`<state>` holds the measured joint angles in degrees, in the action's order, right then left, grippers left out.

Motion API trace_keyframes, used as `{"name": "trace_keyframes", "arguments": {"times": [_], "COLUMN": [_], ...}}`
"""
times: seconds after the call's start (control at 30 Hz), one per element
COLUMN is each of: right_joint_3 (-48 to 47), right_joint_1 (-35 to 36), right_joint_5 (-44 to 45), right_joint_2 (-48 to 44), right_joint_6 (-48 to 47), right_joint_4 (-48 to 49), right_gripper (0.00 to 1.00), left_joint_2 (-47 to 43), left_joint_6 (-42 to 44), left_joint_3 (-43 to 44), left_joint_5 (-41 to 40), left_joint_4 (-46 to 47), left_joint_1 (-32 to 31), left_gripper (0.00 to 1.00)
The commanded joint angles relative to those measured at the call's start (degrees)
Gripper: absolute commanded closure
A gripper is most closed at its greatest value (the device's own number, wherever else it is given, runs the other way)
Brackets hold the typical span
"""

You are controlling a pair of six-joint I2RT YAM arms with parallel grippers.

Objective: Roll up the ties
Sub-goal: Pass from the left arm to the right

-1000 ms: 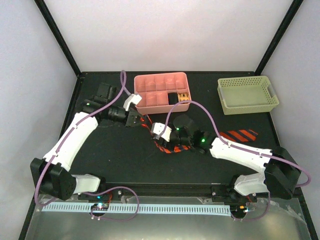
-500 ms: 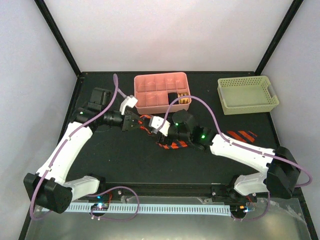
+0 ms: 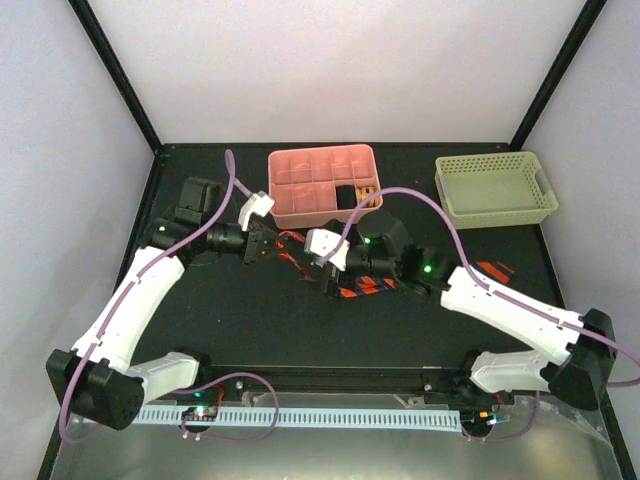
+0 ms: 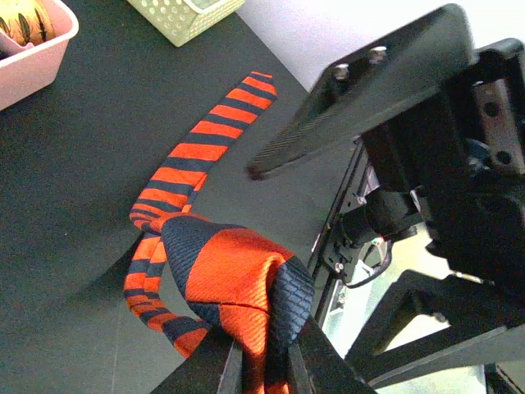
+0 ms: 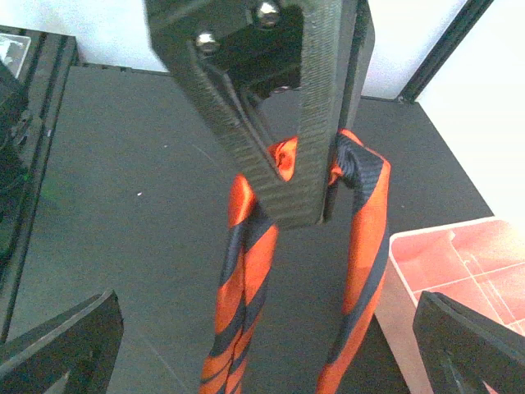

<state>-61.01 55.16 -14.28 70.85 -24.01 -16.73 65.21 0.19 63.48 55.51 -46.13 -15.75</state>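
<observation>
Tie (image 4: 238, 275), orange-red with navy stripes, bunched fold pinched in left gripper (image 4: 261, 363) clamped narrow, rest trailing over black table (image 4: 74, 180), right gripper (image 5: 267, 341) spread wide, straddling the hanging strands, not touching

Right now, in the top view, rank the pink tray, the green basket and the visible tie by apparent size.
1. The tray and the basket: they look about alike, so I won't rank one over the other.
2. The tie: smallest as seen, with only scraps showing and the rest hidden.
</observation>
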Motion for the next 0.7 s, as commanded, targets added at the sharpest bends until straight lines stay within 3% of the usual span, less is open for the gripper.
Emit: {"name": "trace_keyframes", "arguments": {"times": [0.0,0.13,0.3,0.43,0.5,0.57,0.67], "right_joint_3": [-2.92,-1.86,1.24,3.4,4.04,4.39,3.67], "right_joint_1": [0.25,0.3,1.87,1.97,1.96,1.9,0.99], "right_joint_5": [1.92,0.19,1.17,6.25,7.06,6.18,0.31], "right_joint_2": [5.37,8.59,9.61,9.8,9.72,9.07,7.83], "right_joint_6": [3.9,4.31,4.24,5.29,5.63,5.68,5.35], "right_joint_4": [3.23,8.34,13.52,17.13,17.74,17.58,15.18], "right_gripper": [0.0,0.01,0.21,0.5,0.77,0.97,0.98], "left_joint_2": [-0.93,-1.17,-2.27,-2.7,-2.8,-3.19,-3.99], "left_joint_6": [-0.53,-0.6,-1.36,-2.34,-2.82,-2.63,1.09], "left_joint_3": [0.15,0.0,-0.55,-0.67,-1.13,-1.38,-0.19], "left_joint_5": [2.48,3.05,1.98,1.39,1.44,1.48,0.57], "left_joint_4": [1.79,1.87,2.65,2.88,3.53,3.47,1.99], "left_joint_1": [0.37,0.45,0.54,0.84,1.02,1.34,2.0], "left_gripper": [0.89,0.89,0.88,0.85,0.85,0.8,0.57]}}
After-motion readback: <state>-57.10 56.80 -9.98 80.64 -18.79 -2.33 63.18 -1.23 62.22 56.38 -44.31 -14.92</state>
